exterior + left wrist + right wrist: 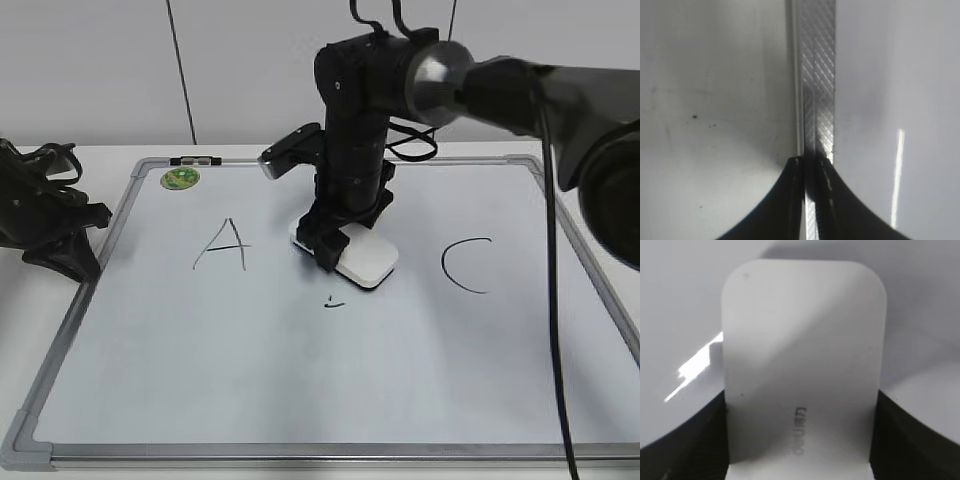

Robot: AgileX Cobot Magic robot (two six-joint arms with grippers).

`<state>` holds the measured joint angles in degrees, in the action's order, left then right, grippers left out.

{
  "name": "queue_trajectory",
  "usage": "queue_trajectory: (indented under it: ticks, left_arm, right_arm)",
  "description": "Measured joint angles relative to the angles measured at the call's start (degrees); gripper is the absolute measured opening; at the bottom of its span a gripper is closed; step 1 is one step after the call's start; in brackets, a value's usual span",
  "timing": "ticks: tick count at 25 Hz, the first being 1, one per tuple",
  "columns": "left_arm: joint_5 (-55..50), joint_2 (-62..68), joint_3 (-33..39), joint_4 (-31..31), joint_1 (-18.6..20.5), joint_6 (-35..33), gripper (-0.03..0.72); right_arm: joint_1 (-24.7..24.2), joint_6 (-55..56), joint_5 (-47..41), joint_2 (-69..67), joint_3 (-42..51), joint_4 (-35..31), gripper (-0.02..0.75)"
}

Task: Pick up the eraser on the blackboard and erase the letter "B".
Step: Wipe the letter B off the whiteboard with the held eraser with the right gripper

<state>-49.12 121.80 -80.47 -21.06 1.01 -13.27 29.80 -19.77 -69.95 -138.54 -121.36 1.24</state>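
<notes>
We see the large white rectangular dry-erase blackboard with its grey metal frame (330,452) lying flat on the table, and we take it as our landmark; the flat white plastic rounded-rectangular eraser (365,260) rests face-down near the board's centre, between the black hand-drawn capital "A" (224,245) to its left and the black hand-drawn capital "C" (466,265) to its right; the black right gripper (335,240) stands upright over the eraser with its fingers clamped on the eraser's two long sides, which the right wrist view confirms, the white block (802,365) with small grey lettering filling the gap between the dark fingers (685,450); of the black marker letter "B" (334,302) we can make out only a few small strokes on the board just in front of the eraser; a round green sticker (180,178) sits in the board's far left corner, with a small dark clip (196,160) on the frame just beside it; the black left gripper (60,235) rests at the board's left edge, and in the left wrist view its fingers (790,200) lie close together over the ridged grey frame strip (817,75), only a thin slit between them.
</notes>
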Motion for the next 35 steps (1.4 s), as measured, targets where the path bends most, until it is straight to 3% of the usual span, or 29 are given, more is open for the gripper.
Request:
queue_trajectory:
  ticks: [14,23,35]
  left_arm:
    - [0.0,0.1,0.0,0.0,0.0,0.0,0.027]
    - [-0.1,0.1,-0.1,0.0,0.0,0.0,0.027]
    - [-0.1,0.1,-0.1,0.1,0.0,0.0,0.027]
  right_arm:
    - [0.0,0.3,0.4,8.1,16.8,-2.5,0.534]
    - [0.3,0.3,4.1,8.2,17.4,-2.4,0.534]
    - [8.9,0.3,6.6,7.9,17.4,-0.8,0.534]
